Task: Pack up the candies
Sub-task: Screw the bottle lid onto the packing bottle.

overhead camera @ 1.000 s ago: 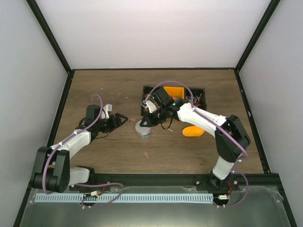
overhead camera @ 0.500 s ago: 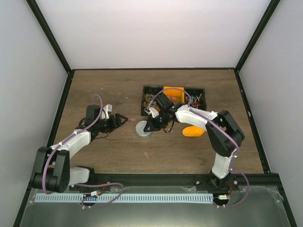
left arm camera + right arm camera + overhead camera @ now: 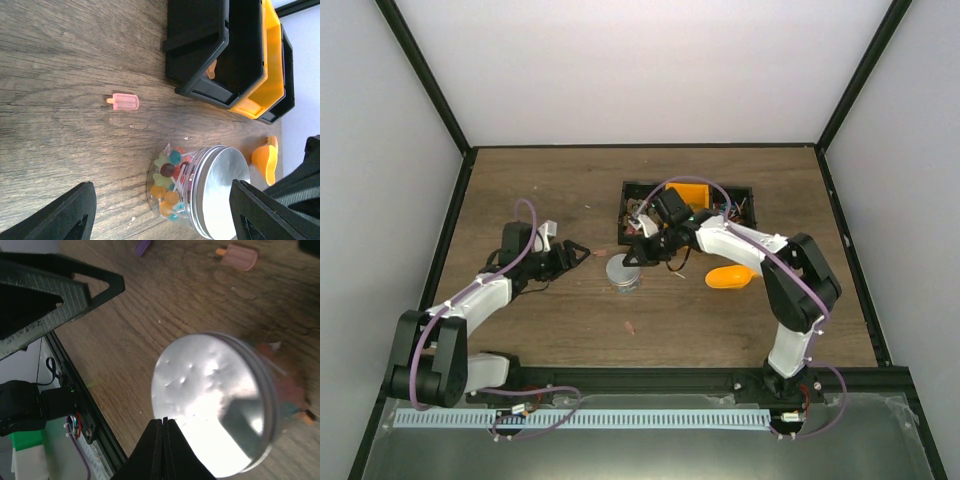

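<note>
A clear jar (image 3: pixel 172 182) packed with multicoloured candies stands on the table under a silver screw lid (image 3: pixel 220 195). My left gripper (image 3: pixel 165 215) is open, its jaws wide above the table, short of the jar and apart from it. In the top view the left gripper (image 3: pixel 575 252) sits just left of the jar (image 3: pixel 623 272). My right gripper (image 3: pixel 164 421) is shut and empty, its tips over the edge of the lid (image 3: pixel 215 400); whether they touch it I cannot tell. A pink popsicle-shaped candy (image 3: pixel 124 102) lies loose on the wood.
Black bins (image 3: pixel 688 205), one with an orange insert (image 3: pixel 265 65), stand behind the jar with more candies inside. An orange scoop (image 3: pixel 728 276) lies to the jar's right. A small loose candy (image 3: pixel 630 326) lies nearer the front. A purple candy (image 3: pixel 142 246) lies near the popsicle candy.
My right arm has shifted slightly above the jar, its elbow swinging, with the gripper staying shut over the lid. The left arm and the jar have not moved.
</note>
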You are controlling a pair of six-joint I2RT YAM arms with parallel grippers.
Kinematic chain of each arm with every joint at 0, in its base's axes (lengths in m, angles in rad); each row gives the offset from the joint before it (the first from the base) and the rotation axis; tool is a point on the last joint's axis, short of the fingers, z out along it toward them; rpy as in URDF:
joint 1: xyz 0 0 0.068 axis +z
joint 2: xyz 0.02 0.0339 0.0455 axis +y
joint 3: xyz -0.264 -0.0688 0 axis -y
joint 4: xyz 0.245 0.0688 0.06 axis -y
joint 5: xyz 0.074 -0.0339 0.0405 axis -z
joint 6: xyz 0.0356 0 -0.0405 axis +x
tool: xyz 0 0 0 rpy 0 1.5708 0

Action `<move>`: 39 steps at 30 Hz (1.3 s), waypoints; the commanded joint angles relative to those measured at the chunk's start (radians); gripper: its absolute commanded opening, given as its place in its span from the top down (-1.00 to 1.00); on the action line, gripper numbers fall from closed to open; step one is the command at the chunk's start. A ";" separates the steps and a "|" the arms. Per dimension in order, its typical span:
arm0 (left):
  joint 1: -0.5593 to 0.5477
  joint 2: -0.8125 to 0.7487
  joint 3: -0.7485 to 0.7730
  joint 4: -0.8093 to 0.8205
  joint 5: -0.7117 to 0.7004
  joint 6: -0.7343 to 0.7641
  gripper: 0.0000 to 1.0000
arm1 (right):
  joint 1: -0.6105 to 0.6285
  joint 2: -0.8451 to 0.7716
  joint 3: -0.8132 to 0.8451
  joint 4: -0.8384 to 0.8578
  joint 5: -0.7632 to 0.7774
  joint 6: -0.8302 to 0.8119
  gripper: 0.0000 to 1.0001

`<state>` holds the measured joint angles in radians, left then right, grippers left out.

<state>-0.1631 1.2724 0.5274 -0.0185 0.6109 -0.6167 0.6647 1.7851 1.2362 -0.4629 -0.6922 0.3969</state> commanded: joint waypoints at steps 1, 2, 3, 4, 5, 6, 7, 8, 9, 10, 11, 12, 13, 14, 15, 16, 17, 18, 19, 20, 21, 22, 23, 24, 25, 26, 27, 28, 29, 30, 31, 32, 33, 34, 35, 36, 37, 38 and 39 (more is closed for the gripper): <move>0.002 -0.023 0.002 -0.005 0.002 0.018 -0.50 | -0.043 0.011 -0.033 0.054 -0.046 0.028 0.99; 0.002 -0.024 0.002 -0.007 0.000 0.020 -0.50 | -0.043 0.022 -0.039 0.057 -0.045 0.027 0.99; 0.002 -0.025 0.002 -0.008 0.001 0.020 -0.50 | -0.044 0.032 -0.047 0.063 -0.046 0.025 0.99; 0.002 -0.025 0.002 -0.009 0.000 0.020 -0.50 | -0.046 0.041 -0.056 0.071 -0.052 0.027 0.99; 0.002 -0.025 0.002 -0.009 0.001 0.021 -0.50 | -0.047 0.051 -0.064 0.077 -0.054 0.031 0.99; 0.002 -0.025 0.003 -0.010 0.001 0.020 -0.50 | -0.048 0.059 -0.069 0.081 -0.056 0.033 0.99; 0.002 -0.025 0.003 -0.011 0.001 0.020 -0.50 | -0.047 0.063 -0.071 0.083 -0.056 0.035 0.99; 0.002 -0.027 0.003 -0.012 -0.001 0.021 -0.50 | -0.048 0.065 -0.074 0.085 -0.053 0.036 0.99; 0.002 -0.028 0.003 -0.012 -0.001 0.020 -0.50 | -0.048 0.064 -0.075 0.084 -0.049 0.035 0.99; 0.002 -0.028 0.003 -0.013 -0.001 0.020 -0.50 | -0.047 0.065 -0.074 0.078 -0.044 0.035 0.99; 0.002 -0.027 0.003 -0.013 -0.002 0.020 -0.50 | -0.048 0.065 -0.070 0.071 -0.040 0.033 0.99; 0.002 -0.025 0.002 -0.012 -0.002 0.020 -0.50 | -0.048 0.063 -0.067 0.064 -0.038 0.029 0.99; 0.002 -0.023 0.002 -0.012 -0.002 0.020 -0.50 | -0.048 0.057 -0.061 0.056 -0.036 0.027 0.99; 0.002 -0.021 0.002 -0.011 -0.001 0.020 -0.50 | -0.049 0.046 -0.054 0.048 -0.034 0.023 0.99; 0.002 -0.022 0.003 -0.009 0.000 0.020 -0.50 | -0.048 0.034 -0.045 0.044 -0.032 0.021 0.98; 0.002 -0.021 0.003 -0.008 0.000 0.019 -0.50 | -0.048 0.017 -0.035 0.039 -0.022 0.019 0.99; 0.003 -0.021 0.003 -0.006 0.000 0.017 -0.50 | -0.049 -0.002 -0.022 0.035 -0.012 0.020 0.99; 0.002 -0.020 0.003 -0.004 0.001 0.017 -0.50 | -0.050 -0.016 -0.013 0.030 -0.006 0.019 0.99; 0.002 -0.018 0.004 -0.003 0.000 0.017 -0.50 | -0.053 -0.028 0.007 0.022 0.000 0.020 0.99; 0.002 -0.017 0.005 -0.001 0.002 0.016 -0.50 | -0.055 -0.037 0.021 0.013 0.010 0.022 0.99; 0.001 -0.015 0.005 -0.001 0.004 0.018 -0.51 | -0.055 -0.043 0.039 0.001 0.026 0.019 0.98; -0.002 -0.016 0.009 -0.003 0.005 0.020 -0.51 | -0.057 -0.042 0.059 -0.012 0.036 0.011 0.98; -0.004 -0.017 0.013 -0.006 0.000 0.025 -0.52 | -0.056 -0.036 0.080 -0.030 0.040 0.003 0.98; -0.005 -0.020 0.015 -0.009 -0.003 0.026 -0.52 | -0.056 -0.024 0.104 -0.047 0.034 -0.006 0.98; -0.006 -0.022 0.016 -0.010 -0.006 0.028 -0.52 | -0.056 -0.009 0.124 -0.058 0.018 -0.014 0.98; -0.006 -0.021 0.016 -0.011 -0.008 0.028 -0.52 | -0.056 0.004 0.131 -0.054 -0.006 -0.016 0.98; -0.006 -0.019 0.016 -0.011 -0.008 0.029 -0.52 | -0.056 0.013 0.131 -0.041 -0.028 -0.009 0.98; -0.006 -0.016 0.016 -0.009 -0.007 0.028 -0.52 | -0.056 0.023 0.124 -0.018 -0.050 0.000 0.98; -0.005 -0.013 0.015 -0.007 -0.004 0.028 -0.52 | -0.056 0.035 0.117 -0.003 -0.063 0.007 0.98; -0.006 -0.013 0.015 -0.007 -0.003 0.026 -0.52 | -0.055 0.049 0.112 0.004 -0.068 0.012 0.98; -0.006 -0.016 0.014 -0.008 -0.003 0.026 -0.52 | -0.054 0.062 0.104 0.013 -0.072 0.017 0.98; -0.006 -0.019 0.013 -0.011 -0.004 0.026 -0.52 | -0.054 0.075 0.091 0.021 -0.075 0.020 0.98; -0.005 -0.025 0.013 -0.015 -0.007 0.028 -0.52 | -0.052 0.082 0.077 0.035 -0.078 0.026 0.99; -0.006 -0.029 0.010 -0.021 -0.010 0.031 -0.52 | -0.051 0.090 0.064 0.046 -0.082 0.034 0.98; -0.006 -0.031 0.009 -0.024 -0.011 0.034 -0.52 | -0.049 0.097 0.054 0.051 -0.082 0.039 0.98; -0.006 -0.033 0.008 -0.028 -0.012 0.038 -0.52 | -0.047 0.101 0.045 0.057 -0.084 0.040 0.98; -0.006 -0.031 0.007 -0.030 -0.012 0.040 -0.52 | -0.047 0.105 0.037 0.062 -0.083 0.041 0.99; -0.006 -0.031 0.005 -0.031 -0.011 0.041 -0.52 | -0.046 0.106 0.030 0.063 -0.081 0.042 0.98; -0.005 -0.030 0.004 -0.027 -0.012 0.040 -0.52 | -0.046 0.107 0.024 0.061 -0.073 0.040 0.99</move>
<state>-0.1646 1.2583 0.5274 -0.0402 0.6064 -0.5964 0.6140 1.8832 1.2800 -0.4202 -0.7486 0.4278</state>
